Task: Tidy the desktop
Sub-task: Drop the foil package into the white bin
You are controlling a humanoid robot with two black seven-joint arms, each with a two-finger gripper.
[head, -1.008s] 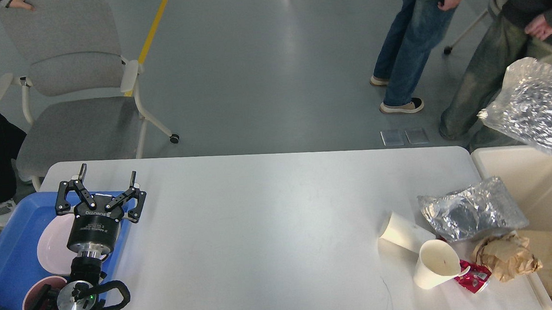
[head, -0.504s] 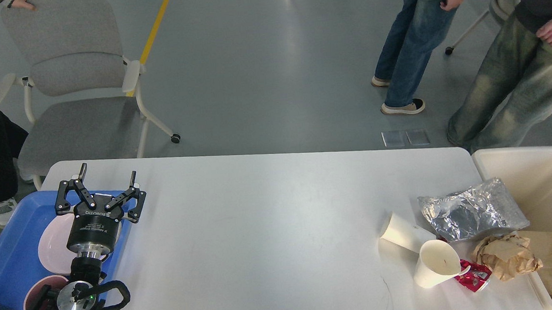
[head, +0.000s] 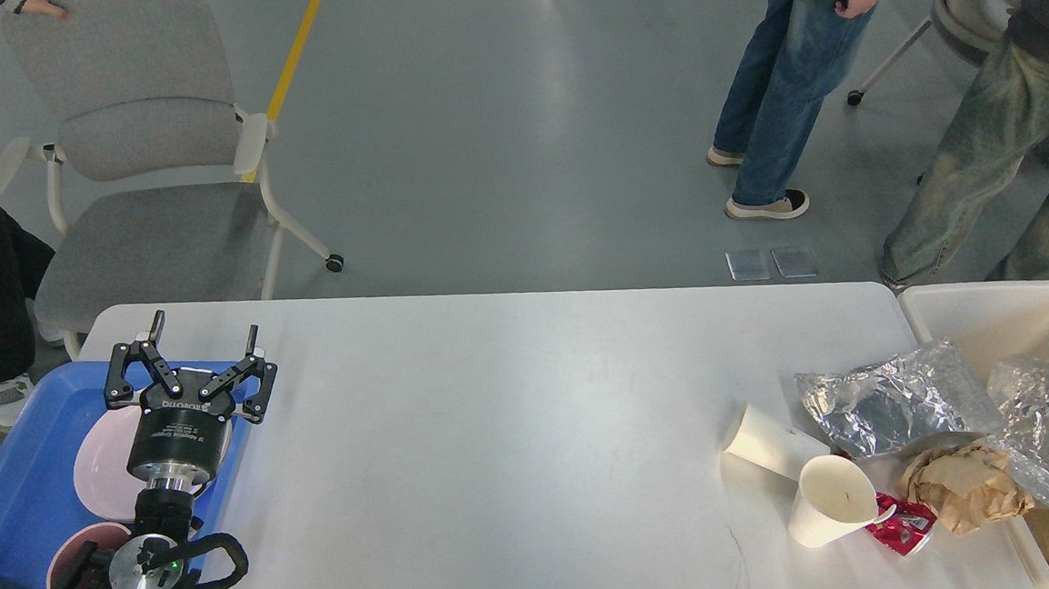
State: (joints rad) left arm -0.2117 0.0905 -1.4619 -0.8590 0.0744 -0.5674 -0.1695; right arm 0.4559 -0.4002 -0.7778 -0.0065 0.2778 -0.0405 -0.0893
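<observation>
Left hand (head: 203,346) upright above blue tray (head: 8,490) (fingers spread wide, empty).

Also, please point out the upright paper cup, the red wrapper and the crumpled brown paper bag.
upright paper cup (head: 830,501), head view, on its outer wall.
red wrapper (head: 905,523), head view, on its red face.
crumpled brown paper bag (head: 962,486), head view, on its crumpled middle.
</observation>
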